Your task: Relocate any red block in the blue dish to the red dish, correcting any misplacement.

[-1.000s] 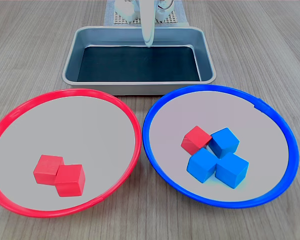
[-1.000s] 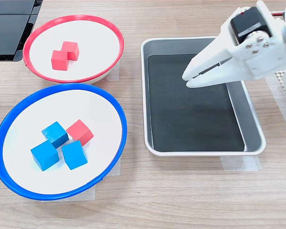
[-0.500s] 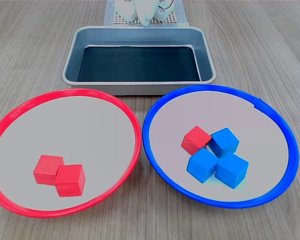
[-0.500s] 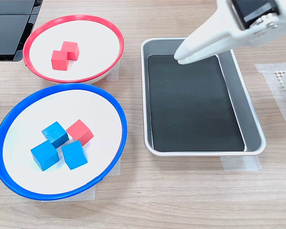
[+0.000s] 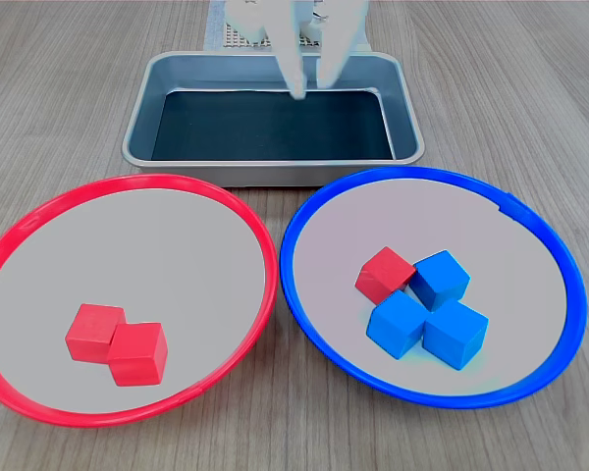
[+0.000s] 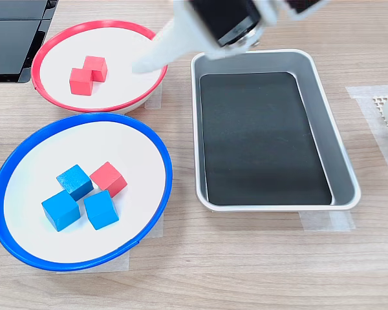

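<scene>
Red block still in blue dish, claw empty and up over the tray.
Red block (image 5: 384, 274) lies inside the blue dish (image 5: 314, 202), touching the blue cubes (image 5: 430, 312). Red dish (image 5: 39, 211) sits beside the blue dish and holds two red cubes (image 5: 115, 344). Claw (image 5: 310, 86) hangs above the metal tray (image 5: 142, 96), fingers spread apart, gripping nothing, well apart from the blue dish.

We see a light wood-grain tabletop (image 5: 491, 88) filling both exterior views under even, soft light. At the second exterior view's top left corner lies a flat black object (image 6: 13, 39), partly cut off.
</scene>
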`<action>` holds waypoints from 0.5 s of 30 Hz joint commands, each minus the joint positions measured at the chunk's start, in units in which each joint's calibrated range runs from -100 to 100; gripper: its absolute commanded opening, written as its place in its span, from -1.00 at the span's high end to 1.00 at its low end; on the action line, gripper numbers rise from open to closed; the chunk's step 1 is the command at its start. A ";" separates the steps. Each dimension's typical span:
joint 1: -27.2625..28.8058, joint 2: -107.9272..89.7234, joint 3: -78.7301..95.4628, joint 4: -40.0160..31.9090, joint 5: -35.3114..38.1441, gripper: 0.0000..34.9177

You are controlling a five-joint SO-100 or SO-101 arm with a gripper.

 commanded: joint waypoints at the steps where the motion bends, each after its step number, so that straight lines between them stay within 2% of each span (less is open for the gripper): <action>1: 0.05 7.11 -4.64 -8.71 2.98 0.99; 13: -1.55 25.53 -15.66 -11.60 8.64 0.98; 15: -2.21 26.81 -16.02 -11.60 9.47 0.93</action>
